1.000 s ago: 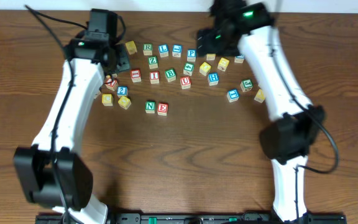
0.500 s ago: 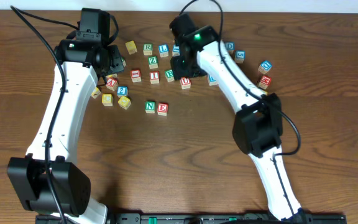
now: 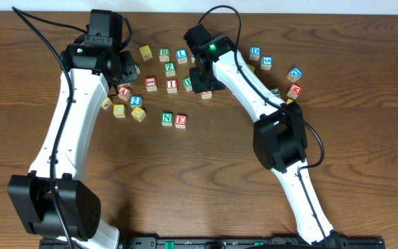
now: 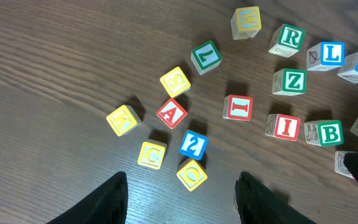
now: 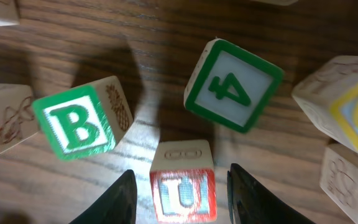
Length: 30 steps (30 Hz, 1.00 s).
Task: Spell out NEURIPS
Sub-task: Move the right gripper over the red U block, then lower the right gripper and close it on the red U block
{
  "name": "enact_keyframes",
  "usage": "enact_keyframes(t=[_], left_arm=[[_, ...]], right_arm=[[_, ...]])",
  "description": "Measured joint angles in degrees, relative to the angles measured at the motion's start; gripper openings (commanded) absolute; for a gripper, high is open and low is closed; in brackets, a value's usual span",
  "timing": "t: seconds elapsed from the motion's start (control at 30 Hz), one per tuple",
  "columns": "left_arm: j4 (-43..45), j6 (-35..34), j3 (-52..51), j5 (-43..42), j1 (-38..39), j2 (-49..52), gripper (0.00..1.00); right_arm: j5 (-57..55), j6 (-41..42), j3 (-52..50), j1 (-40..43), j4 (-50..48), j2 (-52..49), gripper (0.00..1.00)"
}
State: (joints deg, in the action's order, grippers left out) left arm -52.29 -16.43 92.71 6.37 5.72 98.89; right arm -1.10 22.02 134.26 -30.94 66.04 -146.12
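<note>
The right gripper (image 5: pixel 180 175) has swung left from the far-right blocks and now straddles the red U block (image 5: pixel 183 194) — fingers closing, not yet gripping. The N block (image 3: pixel 167 118) and E block (image 3: pixel 181 120) wait nearer — U comes next. The left gripper (image 4: pixel 182 186) is spread, empty.
</note>
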Motion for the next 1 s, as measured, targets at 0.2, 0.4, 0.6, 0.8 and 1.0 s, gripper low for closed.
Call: enact_keyframes(t=[0.2,0.4,0.6,0.8,1.0], left_arm=[[0.0,0.02,0.0,0.0,0.0,0.0,0.55],[0.0,0.0,0.0,0.0,0.0,0.0,0.56],[0.0,0.02,0.0,0.0,0.0,0.0,0.56],[0.0,0.02,0.0,0.0,0.0,0.0,0.56],[0.0,0.0,0.0,0.0,0.0,0.0,0.56]], right_arm=[[-0.11,0.04,-0.02,0.0,-1.11,-1.31,0.41],[-0.22,0.24,-0.07,0.0,-1.44,-1.44,0.32],[-0.22,0.33,-0.09,0.0,-1.11,-1.46,0.27],[-0.22,0.33,-0.07,0.0,0.63,-1.46,0.26],[-0.22,0.33,-0.04,0.0,5.92,-0.81,0.19]])
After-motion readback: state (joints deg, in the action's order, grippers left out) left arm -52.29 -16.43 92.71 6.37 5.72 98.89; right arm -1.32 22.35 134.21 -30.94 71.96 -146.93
